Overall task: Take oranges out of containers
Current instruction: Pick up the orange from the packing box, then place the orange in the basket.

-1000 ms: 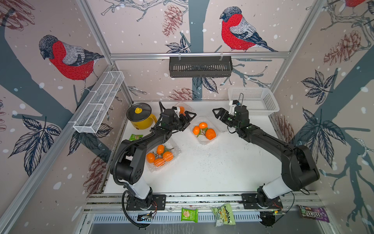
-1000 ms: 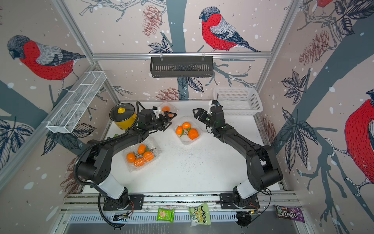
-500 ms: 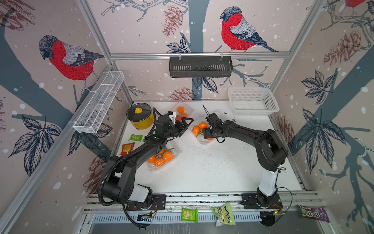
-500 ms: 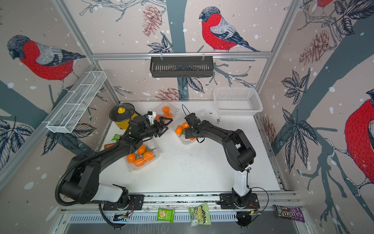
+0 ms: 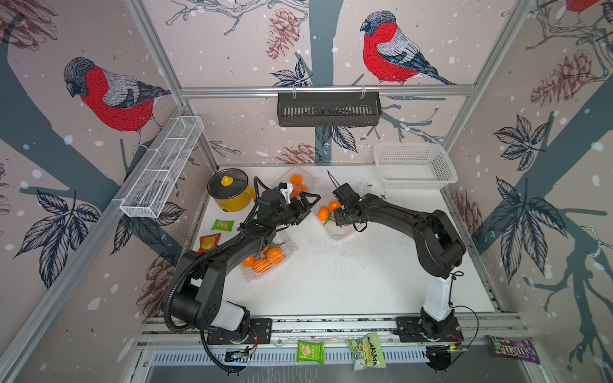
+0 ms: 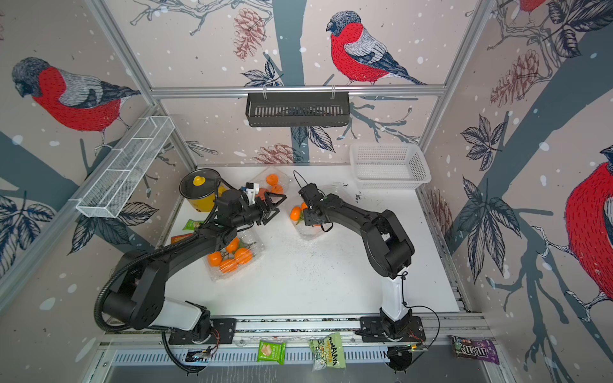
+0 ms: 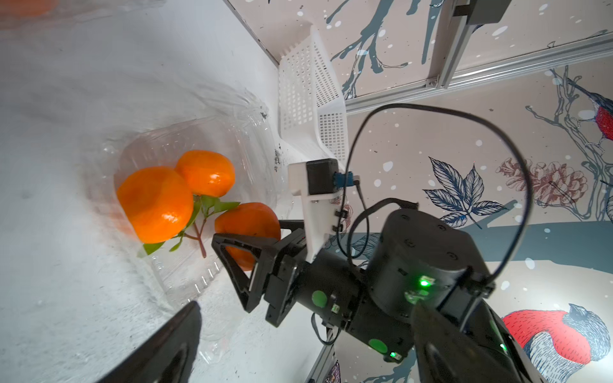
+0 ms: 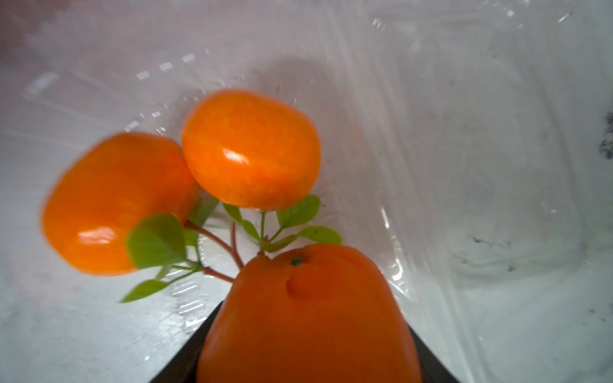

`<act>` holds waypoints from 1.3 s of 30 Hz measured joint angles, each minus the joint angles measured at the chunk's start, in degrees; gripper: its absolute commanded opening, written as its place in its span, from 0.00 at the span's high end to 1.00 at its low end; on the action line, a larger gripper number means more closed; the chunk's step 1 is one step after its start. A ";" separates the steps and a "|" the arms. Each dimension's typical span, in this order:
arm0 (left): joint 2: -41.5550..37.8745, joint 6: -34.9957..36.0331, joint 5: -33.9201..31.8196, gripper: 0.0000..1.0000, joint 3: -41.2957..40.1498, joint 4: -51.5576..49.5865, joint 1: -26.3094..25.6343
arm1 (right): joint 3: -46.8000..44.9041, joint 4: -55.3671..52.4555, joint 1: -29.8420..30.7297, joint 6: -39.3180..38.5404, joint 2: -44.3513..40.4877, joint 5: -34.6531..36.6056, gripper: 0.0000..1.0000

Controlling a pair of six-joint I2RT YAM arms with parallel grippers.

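R jaws closing around orange [image 8: 308, 315] in clear container [image 7: 195, 285]; L jaws apart.

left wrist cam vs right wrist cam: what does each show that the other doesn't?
Left wrist only: the right gripper seen from outside, straddling one orange, plus the white basket. Right wrist only: that orange's dimpled stem end up close, between the jaws; contact unclear. Both: three oranges joined by a leafy stem, in the clear container.
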 measured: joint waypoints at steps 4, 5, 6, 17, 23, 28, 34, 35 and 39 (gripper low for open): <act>1.05 0.15 -0.07 0.03 3.56 -0.22 -0.39 | 0.33 0.15 -3.06 0.09 -5.90 -5.01 0.41; 1.81 0.20 -0.09 0.03 5.03 -0.17 -0.79 | 0.42 0.13 -4.52 0.09 -7.39 -6.36 0.41; 2.58 0.22 -0.13 0.03 6.29 -0.15 -1.22 | 0.59 0.15 -6.23 0.09 -8.61 -7.56 0.41; 16.94 0.15 0.04 0.03 25.75 -0.20 -9.79 | 25.16 4.26 -33.18 2.27 6.71 -17.75 0.36; 20.59 0.00 0.35 0.03 27.71 -0.24 -10.21 | 44.09 0.48 -38.10 3.26 22.23 -17.79 0.21; 21.66 0.07 1.18 0.03 27.76 -0.52 -10.21 | 46.95 -1.62 -40.17 2.80 24.24 -17.40 0.00; 19.41 0.92 1.38 0.03 25.99 -2.78 -9.92 | 40.50 -1.25 -36.48 -0.07 15.37 -16.85 0.00; 17.86 1.64 1.36 0.03 25.00 -3.61 -9.64 | 36.24 -0.52 -34.27 -1.09 11.28 -16.52 0.00; 9.99 3.58 -0.13 0.03 20.00 -4.85 -7.87 | 18.88 4.28 -24.48 -3.87 -3.82 -16.33 0.00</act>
